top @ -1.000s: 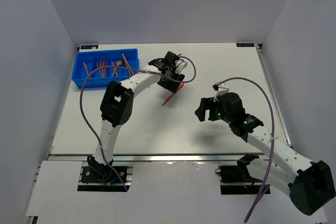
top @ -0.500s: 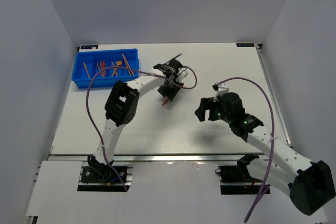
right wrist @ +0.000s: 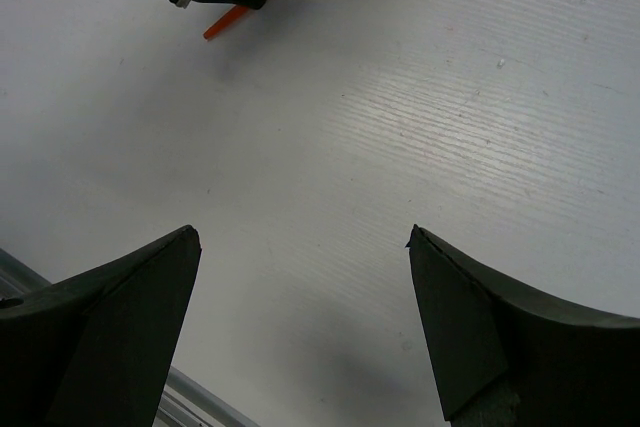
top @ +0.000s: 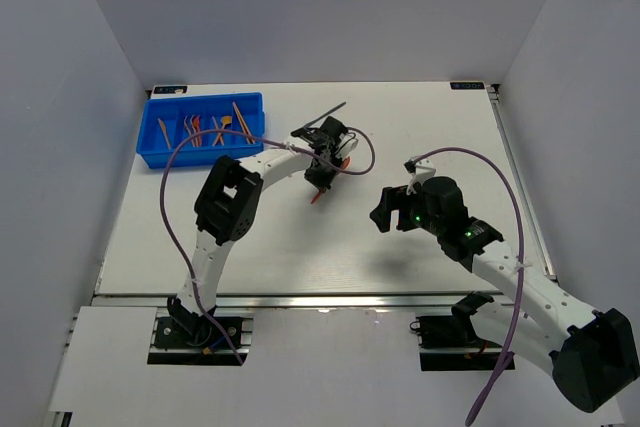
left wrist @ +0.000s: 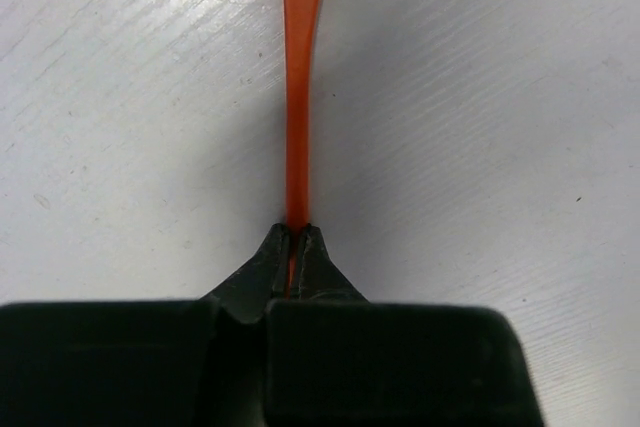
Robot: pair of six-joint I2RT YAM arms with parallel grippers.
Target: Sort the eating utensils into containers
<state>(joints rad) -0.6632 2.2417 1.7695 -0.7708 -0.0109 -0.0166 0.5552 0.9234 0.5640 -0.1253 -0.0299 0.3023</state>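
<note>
The left gripper (left wrist: 297, 247) is clamped on a thin orange plastic utensil (left wrist: 297, 97), whose shaft stretches over the white table (left wrist: 480, 97). It is well apart from the shallow bright blue plastic tray (top: 150, 152), which holds other orange and red utensils (top: 215, 130) at far left. The right gripper (right wrist: 300, 242) hovers near, jaws spread, holding nothing. The left gripper's black body hides part of the shaft from the right wrist view.

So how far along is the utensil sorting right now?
Nearly done, it seems. Several utensils already lie in compartments of the blue tray. The left hand is shut on an orange utensil, right of the tray. The right hand is open and empty. Left: carry that piece into the tray; I see one other loose utensil, a thin dark one.
</note>
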